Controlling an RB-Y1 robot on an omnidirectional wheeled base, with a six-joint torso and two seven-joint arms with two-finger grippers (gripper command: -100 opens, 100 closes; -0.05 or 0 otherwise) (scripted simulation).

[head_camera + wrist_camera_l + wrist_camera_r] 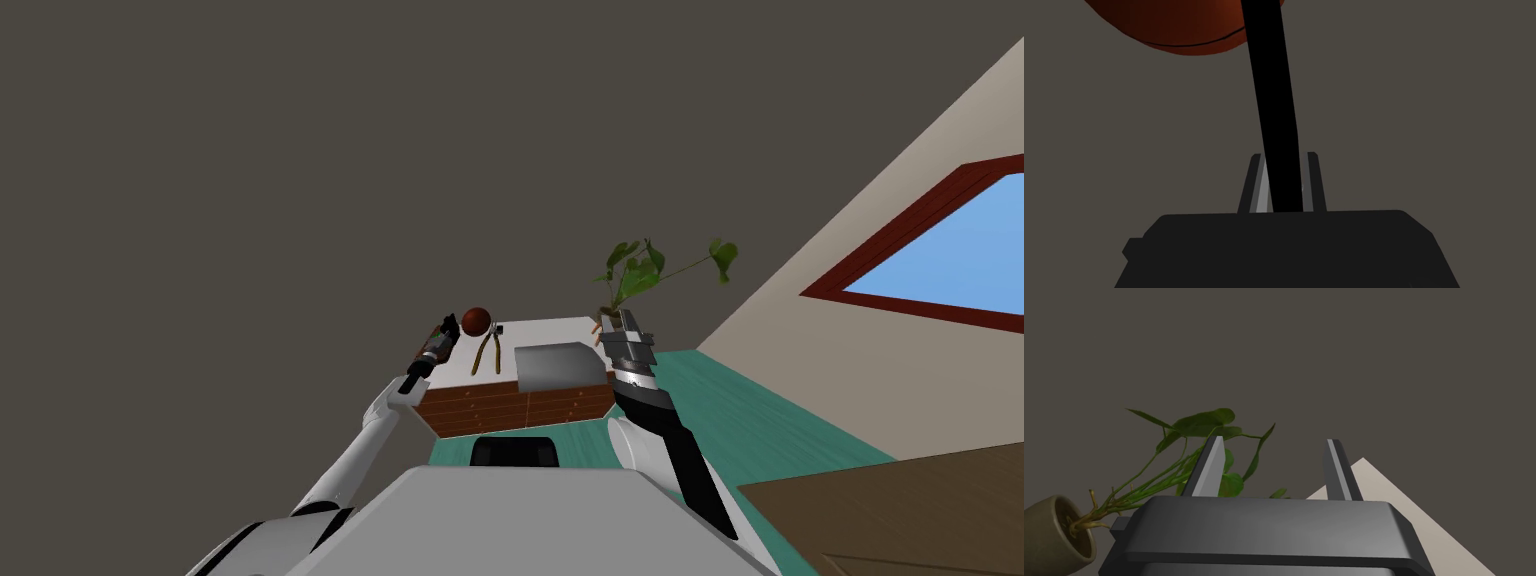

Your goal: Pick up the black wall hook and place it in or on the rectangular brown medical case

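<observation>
A long black wall hook (1274,100) sticks out from between the fingers of my left gripper (1284,156), which is shut on it. The head view shows that gripper (448,324) raised over the left end of a white-topped chest of drawers (520,405), just left of a red-brown ball (476,320). A grey rectangular case (560,366) sits on the right half of the top. My right gripper (628,320) hangs open beyond the case's right end, with nothing between its fingers (1210,465).
Yellow-handled pliers (487,352) lie between the ball and the case. A potted plant (640,265) stands at the chest's right end, its pot (1054,533) beside my right gripper. A brown table (900,510) is at right.
</observation>
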